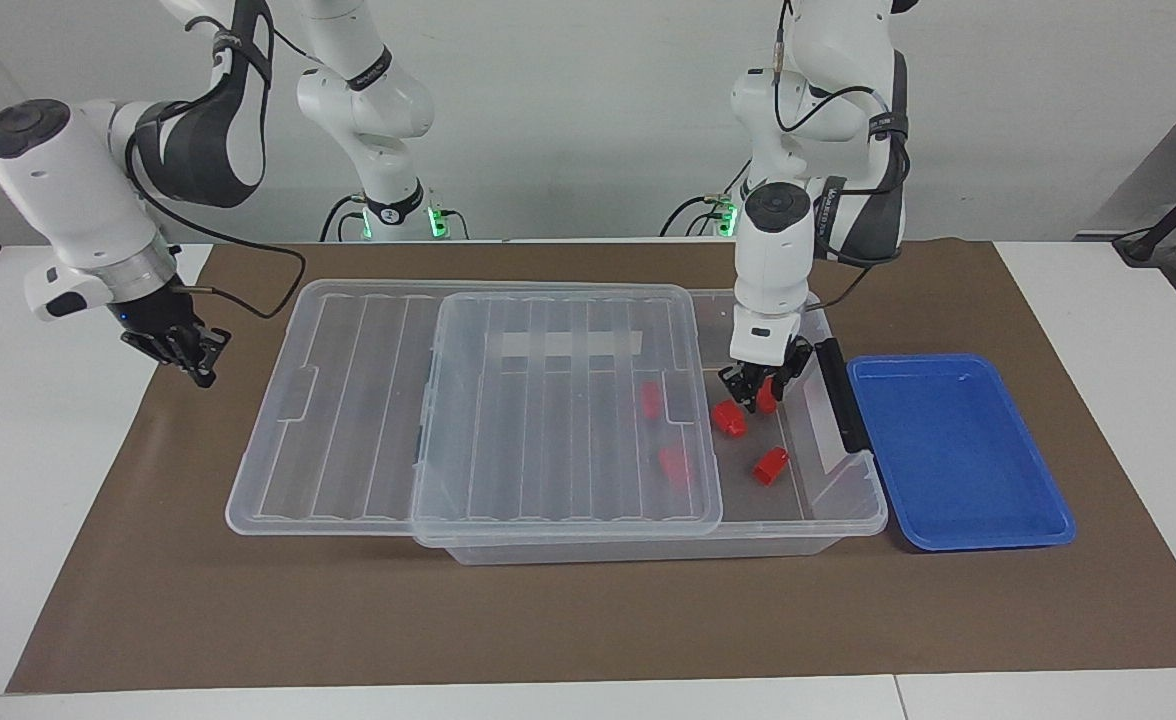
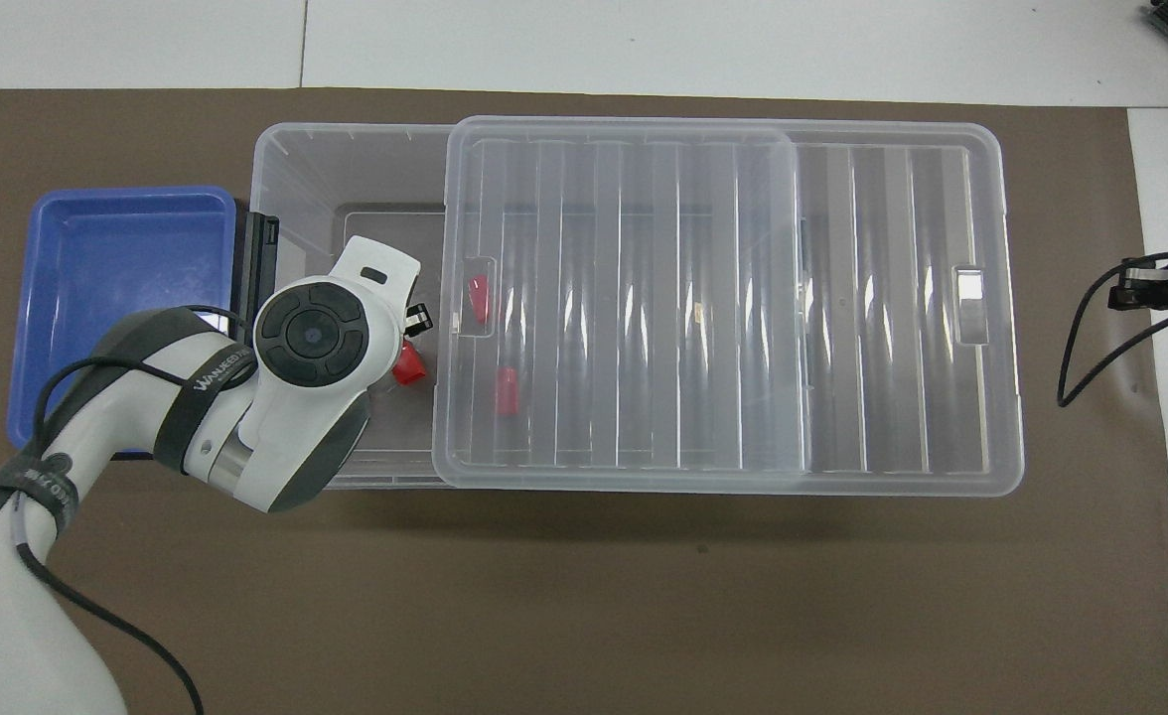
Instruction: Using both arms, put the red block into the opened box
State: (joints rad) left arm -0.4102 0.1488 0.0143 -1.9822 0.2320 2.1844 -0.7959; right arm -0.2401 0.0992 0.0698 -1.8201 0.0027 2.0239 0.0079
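Observation:
The clear box (image 1: 853,482) (image 2: 296,159) lies across the mat, its ribbed lid (image 1: 548,420) (image 2: 723,298) slid toward the right arm's end so the handle end is uncovered. Several red blocks lie on its floor: one (image 1: 729,418) (image 2: 407,367) just below my left gripper, another (image 1: 770,465) farther from the robots, and two under the lid (image 1: 652,398) (image 1: 675,465). My left gripper (image 1: 760,385) hangs inside the uncovered end, fingers apart and holding nothing; one more red block (image 1: 767,400) shows between them. My right gripper (image 1: 198,362) (image 2: 1122,295) is shut and empty, over the mat's edge beside the lid.
A shallow blue tray (image 1: 953,450) (image 2: 117,298) with nothing in it sits against the box's black handle (image 1: 840,395) at the left arm's end. The brown mat (image 1: 548,610) covers the table's middle, and white table (image 1: 48,450) lies past the right gripper.

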